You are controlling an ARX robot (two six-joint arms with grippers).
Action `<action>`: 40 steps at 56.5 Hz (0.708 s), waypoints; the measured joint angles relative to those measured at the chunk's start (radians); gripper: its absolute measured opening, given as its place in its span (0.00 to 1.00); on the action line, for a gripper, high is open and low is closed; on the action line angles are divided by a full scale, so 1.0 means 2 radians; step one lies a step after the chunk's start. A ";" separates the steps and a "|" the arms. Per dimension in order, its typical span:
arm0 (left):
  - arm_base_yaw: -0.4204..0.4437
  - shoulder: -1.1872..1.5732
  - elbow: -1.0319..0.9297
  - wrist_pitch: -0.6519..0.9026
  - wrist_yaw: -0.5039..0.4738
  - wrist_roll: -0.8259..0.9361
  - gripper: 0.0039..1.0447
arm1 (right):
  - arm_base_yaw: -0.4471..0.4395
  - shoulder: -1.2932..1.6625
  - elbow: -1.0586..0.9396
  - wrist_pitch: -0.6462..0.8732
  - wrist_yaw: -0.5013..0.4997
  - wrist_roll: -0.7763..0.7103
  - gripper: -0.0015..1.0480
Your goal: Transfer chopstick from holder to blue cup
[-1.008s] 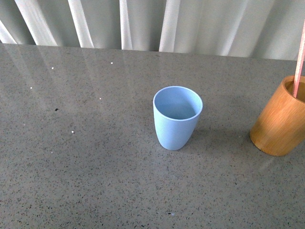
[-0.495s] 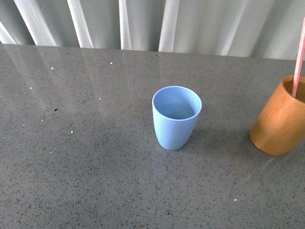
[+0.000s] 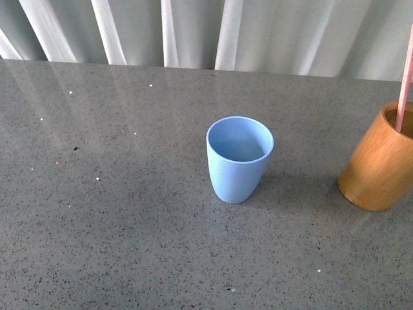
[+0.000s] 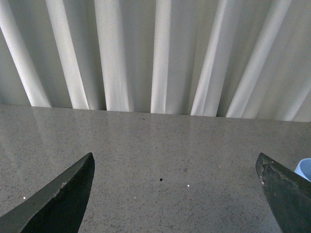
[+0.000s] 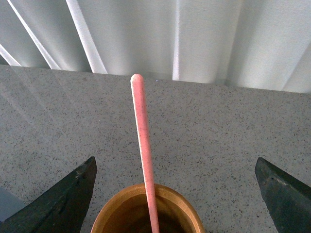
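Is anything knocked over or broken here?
No, nothing stands out. The blue cup stands upright and empty, and the chopstick rests inside the holder. No spills show on the table.

chopstick (image 3: 404,90) top cropped, holder (image 3: 377,165) side cropped

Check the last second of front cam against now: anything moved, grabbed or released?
Nothing visibly changed. The blue cup stands in the same spot on the table. The holder stays at the right edge of the view, and the chopstick still leans in it, not yet taken out.
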 joint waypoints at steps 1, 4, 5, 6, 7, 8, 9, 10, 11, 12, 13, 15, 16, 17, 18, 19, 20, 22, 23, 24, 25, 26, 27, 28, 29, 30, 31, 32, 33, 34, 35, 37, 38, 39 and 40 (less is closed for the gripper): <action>0.000 0.000 0.000 0.000 0.000 0.000 0.94 | 0.001 0.003 0.002 0.001 0.002 0.000 0.90; 0.000 0.000 0.000 0.000 0.000 0.000 0.94 | 0.004 0.010 0.007 0.003 0.005 0.000 0.90; 0.000 0.000 0.000 0.000 0.000 0.000 0.94 | 0.005 0.015 0.011 0.003 0.006 0.001 0.90; 0.000 0.000 0.000 0.000 0.000 0.000 0.94 | 0.006 0.016 0.012 0.003 0.006 0.001 0.90; 0.000 0.000 0.000 0.000 0.000 0.000 0.94 | 0.007 0.020 0.015 0.003 0.008 0.001 0.90; 0.000 0.000 0.000 0.000 0.000 0.000 0.94 | 0.008 0.023 0.017 0.003 0.009 0.001 0.90; 0.000 0.000 0.000 0.000 0.000 0.000 0.94 | 0.009 0.025 0.020 0.003 0.009 0.001 0.90; 0.000 0.000 0.000 0.000 0.000 0.000 0.94 | 0.010 0.029 0.022 0.003 0.010 0.000 0.90; 0.000 0.000 0.000 0.000 0.000 0.000 0.94 | 0.012 0.032 0.025 0.003 0.011 0.000 0.90; 0.000 0.000 0.000 0.000 0.000 0.000 0.94 | 0.013 0.035 0.027 0.003 0.013 0.000 0.90; 0.000 0.000 0.000 0.000 0.000 0.000 0.94 | 0.014 0.037 0.029 0.003 0.014 0.000 0.90; 0.000 0.000 0.000 0.000 0.000 0.000 0.94 | 0.016 0.042 0.033 0.003 0.017 0.001 0.90; 0.000 0.000 0.000 0.000 0.000 0.000 0.94 | 0.019 0.047 0.037 0.003 0.019 0.001 0.90; 0.000 0.000 0.000 0.000 0.000 0.000 0.94 | 0.020 0.049 0.040 0.004 0.019 0.001 0.90; 0.000 0.000 0.000 0.000 0.000 0.000 0.94 | 0.022 0.052 0.042 0.004 0.020 0.001 0.90; 0.000 0.000 0.000 0.000 0.000 0.000 0.94 | 0.023 0.056 0.046 0.004 0.020 0.001 0.90; 0.000 0.000 0.000 0.000 0.000 0.000 0.94 | 0.024 0.057 0.047 0.004 0.021 0.001 0.90; 0.000 0.000 0.000 0.000 0.000 0.000 0.94 | 0.026 0.061 0.051 0.004 0.023 0.000 0.90; 0.000 0.000 0.000 0.000 0.000 0.000 0.94 | 0.027 0.062 0.052 0.004 0.023 0.000 0.90; 0.000 0.000 0.000 0.000 0.000 0.000 0.94 | 0.028 0.064 0.055 0.004 0.023 0.001 0.90; 0.000 0.000 0.000 0.000 0.000 0.000 0.94 | 0.029 0.066 0.058 0.004 0.023 0.001 0.90; 0.000 0.000 0.000 0.000 0.000 0.000 0.94 | 0.030 0.067 0.059 0.004 0.023 0.001 0.90; 0.000 0.000 0.000 0.000 0.000 0.000 0.94 | 0.031 0.069 0.061 0.004 0.024 0.001 0.90; 0.000 0.000 0.000 0.000 0.000 0.000 0.94 | 0.031 0.070 0.062 0.004 0.024 0.001 0.90; 0.000 0.000 0.000 0.000 0.000 0.000 0.94 | 0.033 0.073 0.066 0.004 0.026 0.001 0.90; 0.000 0.000 0.000 0.000 0.000 0.000 0.94 | 0.034 0.074 0.067 0.004 0.027 0.001 0.90; 0.000 0.000 0.000 0.000 0.000 0.000 0.94 | 0.035 0.075 0.069 0.004 0.027 0.001 0.90; 0.000 0.000 0.000 0.000 0.000 0.000 0.94 | 0.035 0.076 0.070 0.004 0.027 0.001 0.90; 0.000 0.000 0.000 0.000 0.000 0.000 0.94 | 0.036 0.078 0.073 0.004 0.027 0.001 0.90; 0.000 0.000 0.000 0.000 0.000 0.000 0.94 | 0.037 0.081 0.076 0.003 0.027 0.002 0.90; 0.000 0.000 0.000 0.000 0.000 0.000 0.94 | 0.038 0.083 0.079 0.002 0.027 0.002 0.90; 0.000 0.000 0.000 0.000 0.000 0.000 0.94 | 0.040 0.088 0.083 0.002 0.027 0.003 0.90; 0.000 0.000 0.000 0.000 0.000 0.000 0.94 | 0.041 0.089 0.084 0.002 0.027 0.003 0.90; 0.000 0.000 0.000 0.000 0.000 0.000 0.94 | 0.042 0.091 0.085 0.001 0.028 0.003 0.90; 0.000 0.000 0.000 0.000 0.000 0.000 0.94 | 0.043 0.093 0.087 0.001 0.028 0.004 0.90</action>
